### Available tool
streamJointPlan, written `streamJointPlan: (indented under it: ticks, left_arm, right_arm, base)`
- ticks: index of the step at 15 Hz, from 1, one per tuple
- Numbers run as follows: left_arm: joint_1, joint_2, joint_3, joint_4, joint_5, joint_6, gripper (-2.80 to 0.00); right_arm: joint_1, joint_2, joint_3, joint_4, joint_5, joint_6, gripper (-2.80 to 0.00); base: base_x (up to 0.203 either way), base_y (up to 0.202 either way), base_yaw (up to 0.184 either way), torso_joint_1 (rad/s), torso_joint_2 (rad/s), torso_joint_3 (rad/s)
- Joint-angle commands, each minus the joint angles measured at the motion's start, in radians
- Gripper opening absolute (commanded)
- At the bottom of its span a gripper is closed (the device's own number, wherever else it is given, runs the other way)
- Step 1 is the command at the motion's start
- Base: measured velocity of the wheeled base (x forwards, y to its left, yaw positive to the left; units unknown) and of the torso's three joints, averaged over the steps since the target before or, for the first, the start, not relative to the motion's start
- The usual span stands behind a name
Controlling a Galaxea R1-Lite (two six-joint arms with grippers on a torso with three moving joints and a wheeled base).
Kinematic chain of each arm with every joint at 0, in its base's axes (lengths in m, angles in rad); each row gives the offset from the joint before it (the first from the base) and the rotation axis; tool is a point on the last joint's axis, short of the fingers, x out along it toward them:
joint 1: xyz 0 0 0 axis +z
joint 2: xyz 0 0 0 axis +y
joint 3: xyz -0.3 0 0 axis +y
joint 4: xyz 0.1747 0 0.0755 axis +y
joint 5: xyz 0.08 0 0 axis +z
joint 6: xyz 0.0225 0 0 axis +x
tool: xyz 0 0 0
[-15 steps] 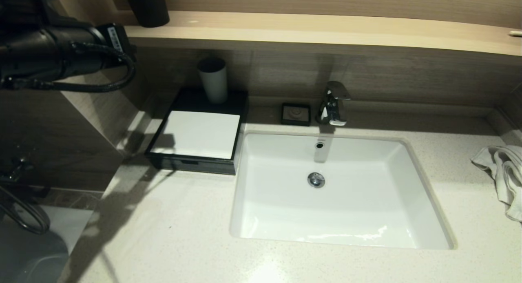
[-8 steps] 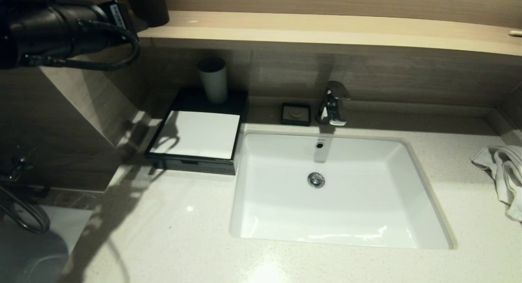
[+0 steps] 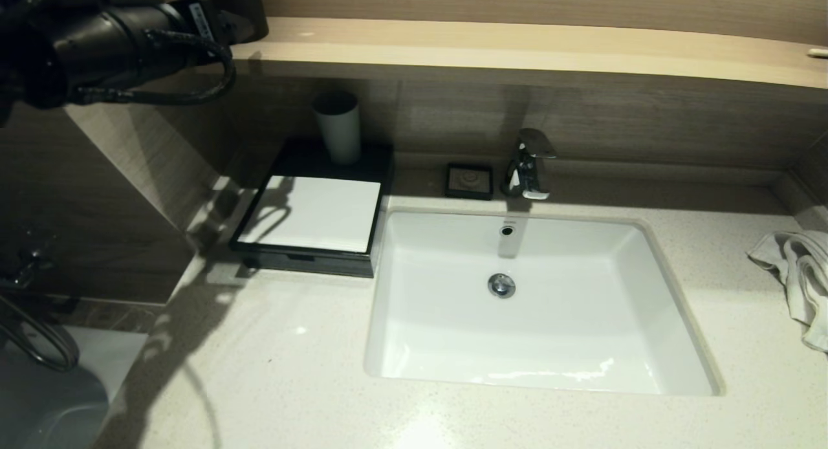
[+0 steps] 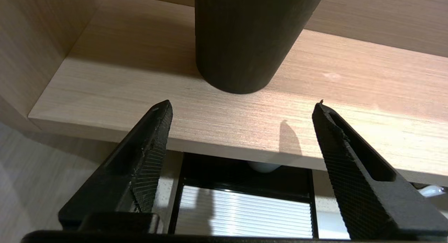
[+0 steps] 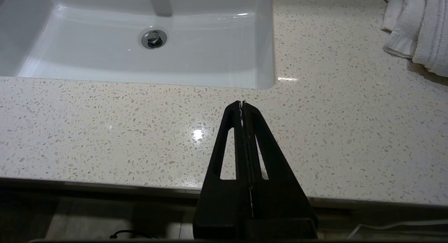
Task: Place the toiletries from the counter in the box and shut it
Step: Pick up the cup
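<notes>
- Looks like a hotel-type bathroom vanity
- White sink point(image 3: 537, 306) set into speckled stone counter point(image 3: 291, 371), chrome tap point(image 3: 529, 164)
- Towel point(image 3: 799, 274), cup point(image 3: 337, 127), soap dish point(image 3: 469, 180), wooden shelf point(image 3: 517, 44) above

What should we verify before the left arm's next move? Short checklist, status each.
1. Left tool empty: ok, jaws stand wide apart with nothing between them.
2. Left tool clear of the dark cylinder on the wooden shelf: cannot tell; it is raised near both.
3. Box closed: ok, front drawer looks flush with the front.
4. Toiletries off the counter: ok, none visible on it.
5. Toiletries inside the box: cannot tell, interior hidden.
6. Right tool parked: ok, shut, over the counter's front edge by the sink.
</notes>
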Motion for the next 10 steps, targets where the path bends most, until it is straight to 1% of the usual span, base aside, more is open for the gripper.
streamJointPlan:
  ticks: [1, 7, 10]
  left_arm:
    - [0.0, 0.021, -0.015, -0.011, 0.001, 0.008, 0.0]
    - [0.0, 0.076, -0.085, -0.017, 0.001, 0.022, 0.0]
    - [0.0, 0.098, -0.086, -0.064, -0.001, 0.043, 0.0]
  right_arm:
    - [0.0, 0.0, 0.0, 0.001, 0.0, 0.0, -2.8]
    - [0.0, 0.0, 0.0, 0.0, 0.0, -0.001, -2.8]
    - [0.0, 0.0, 0.0, -0.001, 0.0, 0.0, -2.8]
  base:
    - [0.0, 0.0, 0.0, 0.0, 0.0, 0.0]
    - [0.0, 0.0, 0.0, 0.0, 0.0, 0.0]
    - [0.0, 0.0, 0.0, 0.0, 0.0, 0.0]
